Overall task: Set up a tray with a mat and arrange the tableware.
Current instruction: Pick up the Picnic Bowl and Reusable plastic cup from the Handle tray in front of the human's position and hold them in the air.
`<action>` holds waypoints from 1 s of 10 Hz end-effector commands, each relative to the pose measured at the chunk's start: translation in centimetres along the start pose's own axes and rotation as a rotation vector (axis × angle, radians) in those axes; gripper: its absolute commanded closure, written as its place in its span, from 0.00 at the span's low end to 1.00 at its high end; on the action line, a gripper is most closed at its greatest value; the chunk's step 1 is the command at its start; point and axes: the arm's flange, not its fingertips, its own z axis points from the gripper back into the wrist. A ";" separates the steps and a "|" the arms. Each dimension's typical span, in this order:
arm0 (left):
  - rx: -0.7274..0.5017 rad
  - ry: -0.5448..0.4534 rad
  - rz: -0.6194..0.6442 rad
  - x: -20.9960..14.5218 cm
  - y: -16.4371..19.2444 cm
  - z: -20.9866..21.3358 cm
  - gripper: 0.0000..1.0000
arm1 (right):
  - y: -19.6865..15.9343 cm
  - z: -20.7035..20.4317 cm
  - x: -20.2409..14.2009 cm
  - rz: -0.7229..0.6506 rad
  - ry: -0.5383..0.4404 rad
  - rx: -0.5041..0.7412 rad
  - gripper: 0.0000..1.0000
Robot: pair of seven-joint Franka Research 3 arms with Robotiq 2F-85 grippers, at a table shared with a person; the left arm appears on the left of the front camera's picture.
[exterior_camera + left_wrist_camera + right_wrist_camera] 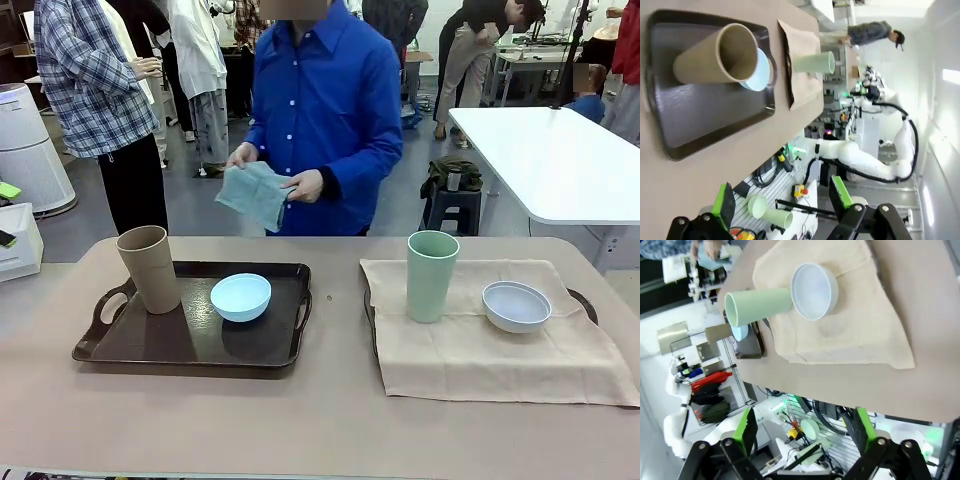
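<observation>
Two trays: right tray (585,300) matted, set; left tray (190,345) bare under tan cup (150,268), blue bowl (241,297); person (330,110) holds teal cloth (255,195). Likely next: lift cup, bowl off. Fingers apart on left gripper (781,197), right gripper (807,424)

Lower left in the front view, the dark brown tray (190,345) looks like hard plastic, glossy enough to mirror the light blue bowl (241,296), which is itself smooth with a soft sheen; the tan cup (150,268) is matt; lower right, the mat (480,350) is dull beige cloth, creased; the pale green cup (432,275) and white bowl (516,305) look like smooth, matt plastic; the table (300,420) is matt; my left gripper (781,200), at the bottom of my left wrist view, has black matt fingers with bright green pads (722,202).
</observation>
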 end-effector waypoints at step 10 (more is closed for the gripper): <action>0.115 -0.145 0.082 -0.4 1.3 0.0 0.00 | -1.6 0.5 -2.1 -0.026 -0.080 0.009 0.00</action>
